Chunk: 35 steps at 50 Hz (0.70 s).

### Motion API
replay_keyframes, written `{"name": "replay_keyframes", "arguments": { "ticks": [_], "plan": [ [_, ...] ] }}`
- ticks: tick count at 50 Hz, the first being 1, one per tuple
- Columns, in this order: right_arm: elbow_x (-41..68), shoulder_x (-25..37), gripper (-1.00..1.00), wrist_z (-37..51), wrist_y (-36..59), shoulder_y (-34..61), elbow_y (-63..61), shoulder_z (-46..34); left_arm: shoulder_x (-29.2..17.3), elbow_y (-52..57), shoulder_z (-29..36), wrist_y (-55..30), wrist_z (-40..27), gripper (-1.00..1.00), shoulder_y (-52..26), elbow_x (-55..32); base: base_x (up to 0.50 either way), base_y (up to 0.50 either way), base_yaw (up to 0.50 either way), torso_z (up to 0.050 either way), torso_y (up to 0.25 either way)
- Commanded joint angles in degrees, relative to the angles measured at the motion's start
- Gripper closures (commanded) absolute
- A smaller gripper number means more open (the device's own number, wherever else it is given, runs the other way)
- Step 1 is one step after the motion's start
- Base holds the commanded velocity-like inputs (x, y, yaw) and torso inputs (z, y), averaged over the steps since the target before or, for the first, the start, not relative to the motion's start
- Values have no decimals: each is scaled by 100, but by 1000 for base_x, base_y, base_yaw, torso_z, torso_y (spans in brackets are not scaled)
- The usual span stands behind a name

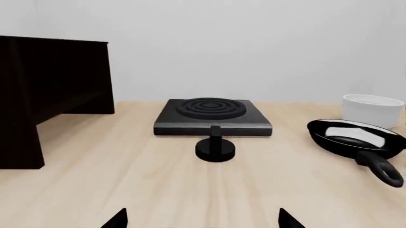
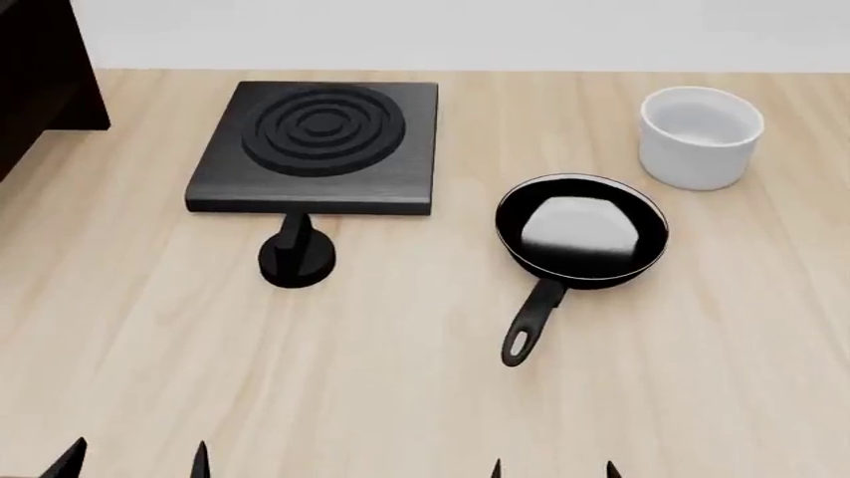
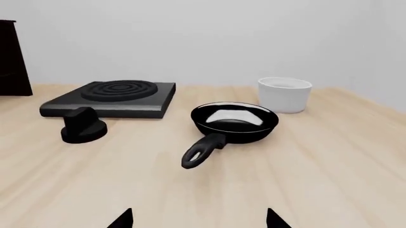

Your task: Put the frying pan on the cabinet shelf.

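Observation:
The frying pan (image 2: 580, 231) is small, round and glossy black. It lies on the wooden tabletop right of centre, with its long handle (image 2: 528, 324) pointing toward me. The right wrist view has the frying pan (image 3: 235, 121) straight ahead, and the left wrist view has the frying pan (image 1: 355, 137) off to one side. The dark cabinet (image 1: 51, 85) stands at the far left, and only its corner (image 2: 40, 70) reaches the head view. Its shelf (image 1: 73, 104) is a dim board inside. My left gripper (image 2: 133, 463) and right gripper (image 2: 552, 470) hang open at the near edge, both empty.
A square black hob plate (image 2: 318, 144) with concentric rings sits at the back centre. A black knob (image 2: 297, 261) stands just in front of it. A white round bowl (image 2: 700, 134) stands behind the pan at the right. A white wall closes off the back.

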Motion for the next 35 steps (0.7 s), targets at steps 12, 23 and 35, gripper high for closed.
{"name": "replay_keyframes", "arguments": {
  "ticks": [12,23,35],
  "plan": [
    [70,154,-100,192,-6,-28,-103,-195,-131,80,155,-69,-173,-100,11,-193,0,0,0,50,0],
    [28,212,-100,316,-31,6,-58,-269,-182,82,237,-118,-233,-100,6,-269,195,1,0,8,0],
    [26,275,-100,391,-152,24,16,-332,-237,143,320,-210,-304,-100,4,-329,500,29,0,0,0]
  ]
}}
